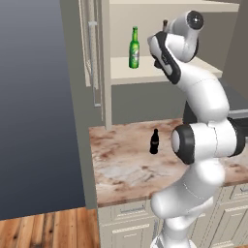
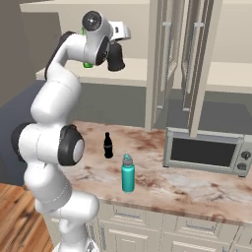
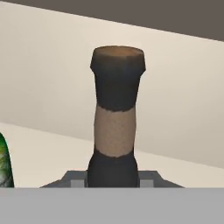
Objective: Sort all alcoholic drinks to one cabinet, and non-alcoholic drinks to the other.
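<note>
Item: squat black bottle (image 3: 114, 118), alcoholic. I see its thin neck rising straight up the middle of the hand view, dark lip at the top, a tan band around the middle, the dark shoulder swelling at the bottom edge. Its long axis stands upright and runs across the direction the hand points. The jaws are drawn in narrow, and I judge them closed on this bottle low on the neck or at the shoulder; the contact itself lies below what the hand view shows, so I hold that as likely rather than certain.

Location: the gripper (image 2: 117, 58) is raised to the level of the open cabinet's shelf (image 1: 145, 72), on the left-hand side of the kitchen. From the left base view only the bottle's tip peeks past the wrist.

Item: green beer bottle (image 1: 134, 47), alcoholic. Upright on that shelf, to the left of the held bottle, near it but apart. Its edge shows at the lower left of the hand view.

Governing relation: the held bottle stands just beside the green one, over the same shelf. Whether its base already rests on the shelf I cannot tell. I judge the next move to be carrying the held bottle further in over the shelf, kept away from the green bottle's side.

Items outstanding, non-alcoholic: small cola bottle (image 2: 108, 145) and teal bottle (image 2: 128, 173), both upright on the counter (image 2: 197, 187), near each other, below the cabinets.
</note>
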Controlling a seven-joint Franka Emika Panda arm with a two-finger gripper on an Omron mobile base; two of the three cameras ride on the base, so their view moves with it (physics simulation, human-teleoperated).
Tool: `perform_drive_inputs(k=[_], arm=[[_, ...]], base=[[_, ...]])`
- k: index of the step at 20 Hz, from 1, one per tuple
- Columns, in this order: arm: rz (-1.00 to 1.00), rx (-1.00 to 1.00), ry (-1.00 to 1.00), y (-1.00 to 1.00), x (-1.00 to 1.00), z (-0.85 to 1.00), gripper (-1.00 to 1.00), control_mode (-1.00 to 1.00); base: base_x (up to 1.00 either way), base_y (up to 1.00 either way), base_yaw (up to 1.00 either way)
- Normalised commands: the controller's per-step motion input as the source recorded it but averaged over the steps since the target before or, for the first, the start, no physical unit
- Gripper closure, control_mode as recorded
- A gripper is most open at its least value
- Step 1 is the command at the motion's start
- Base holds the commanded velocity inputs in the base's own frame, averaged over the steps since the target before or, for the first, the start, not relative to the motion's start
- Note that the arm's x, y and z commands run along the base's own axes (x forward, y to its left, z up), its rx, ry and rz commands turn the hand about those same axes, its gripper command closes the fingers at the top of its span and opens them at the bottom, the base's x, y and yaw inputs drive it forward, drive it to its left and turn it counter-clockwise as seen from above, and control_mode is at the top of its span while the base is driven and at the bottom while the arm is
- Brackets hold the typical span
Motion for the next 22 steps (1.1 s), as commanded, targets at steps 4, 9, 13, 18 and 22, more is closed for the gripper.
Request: perform_drive_inputs(k=[4, 9, 13, 18, 22], arm=[[0.00, 0.00, 0.00, -0.14, 0.72, -0.31, 1.00, -1.00], [0.00, 0.00, 0.00, -0.03, 0.55, -0.62, 1.00, -1.00], [0.00, 0.00, 0.00, 0.00, 0.49, -0.74, 1.00, -1.00], [0.00, 0.00, 0.00, 0.00, 0.11, -0.54, 1.00, -1.00], [0.00, 0.00, -0.01, 0.00, -0.19, -0.09, -1.00, -1.00]], base=[[0.00, 0.00, 0.00], [0.00, 0.00, 0.00], [0.00, 0.00, 0.00], [0.00, 0.00, 0.00], [0.00, 0.00, 0.00]])
